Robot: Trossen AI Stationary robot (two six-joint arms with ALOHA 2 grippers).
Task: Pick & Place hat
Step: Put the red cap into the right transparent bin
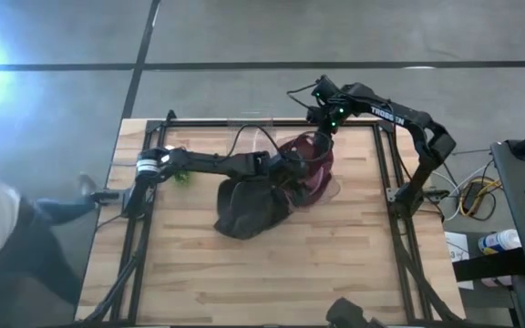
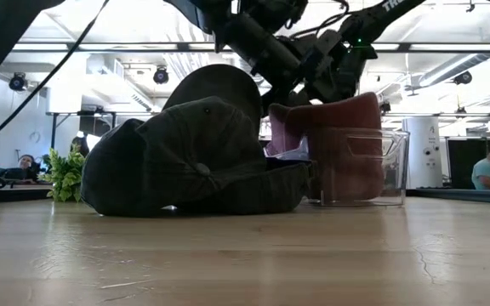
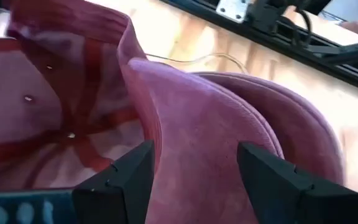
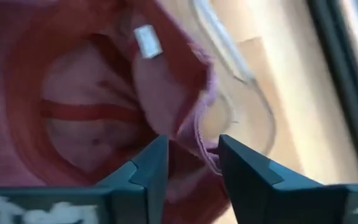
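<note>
At the far middle of the worktop (image 1: 244, 273), the red hat (image 1: 315, 169) sits half in a clear tub (image 2: 381, 174), crown opening upward, with a dark hat (image 1: 249, 208) lying on the wood just beside it. The left claw (image 3: 194, 180) stands wide, its fingers straddling the red hat's brim fold without pinching it. The right claw (image 4: 191, 168) is narrow, with the hat's back edge lying between its fingers; whether it truly grips, I cannot tell.

Risks, as I judge them:
- Both claws crowd the same soft cloth. If one pulls while the other closes, the hat may twist or slip free.
- The tub looks light, so a lift with the hat caught on its rim could drag or tip it.
- The right claw has only a thin hem between its fingers, so the cloth may slide out under load.
- The left arm reaches over the dark hat and could snag and shift it.
</note>
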